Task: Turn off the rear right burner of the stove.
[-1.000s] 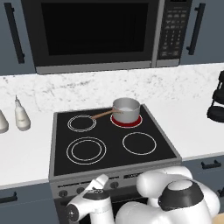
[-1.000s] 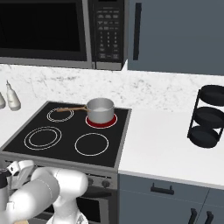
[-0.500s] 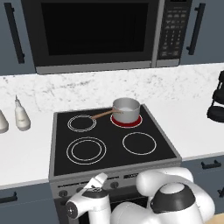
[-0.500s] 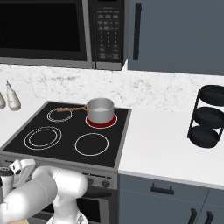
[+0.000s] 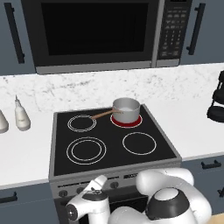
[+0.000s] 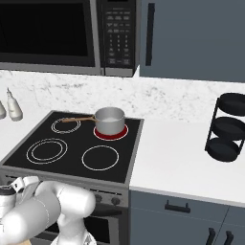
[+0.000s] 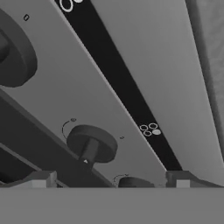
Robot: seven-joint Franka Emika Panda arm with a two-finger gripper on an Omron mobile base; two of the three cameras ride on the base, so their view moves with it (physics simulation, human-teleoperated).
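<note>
Gripper fingers are spread apart and hold nothing, their two tips showing at the bottom of the hand view, close in front of the grey control panel of the stove, with one dark knob just above the gap between them and another knob further along the panel. On the black glass top, the rear right burner glows red under a small steel saucepan with a wooden handle, below the microwave.
</note>
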